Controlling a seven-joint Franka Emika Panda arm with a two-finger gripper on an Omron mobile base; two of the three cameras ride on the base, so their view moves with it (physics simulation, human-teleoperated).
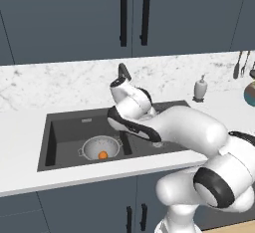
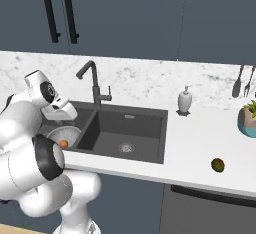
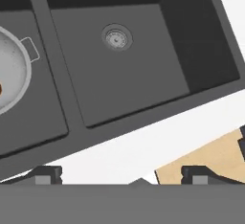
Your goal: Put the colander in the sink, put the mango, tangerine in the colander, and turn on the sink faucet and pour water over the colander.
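Gripper [image 3: 122,173] wide open, empty, above sink [image 3: 143,70]. Tangerine [image 1: 102,155] sits in colander [image 1: 101,147], left basin. Mango [image 2: 217,165] far right on counter [image 2: 200,143]; oval fruit may roll from grasp.

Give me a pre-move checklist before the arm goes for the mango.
1. Colander in the left basin of the sink: ok.
2. Tangerine inside the colander: ok.
3. Mango in the colander: not ok, it lies on the counter right of the sink.
4. Gripper free, jaws wide apart with nothing between them: ok.
5. Sink faucet running: not ok, no water visible.
6. Mango free to approach, nothing close beside it: ok.
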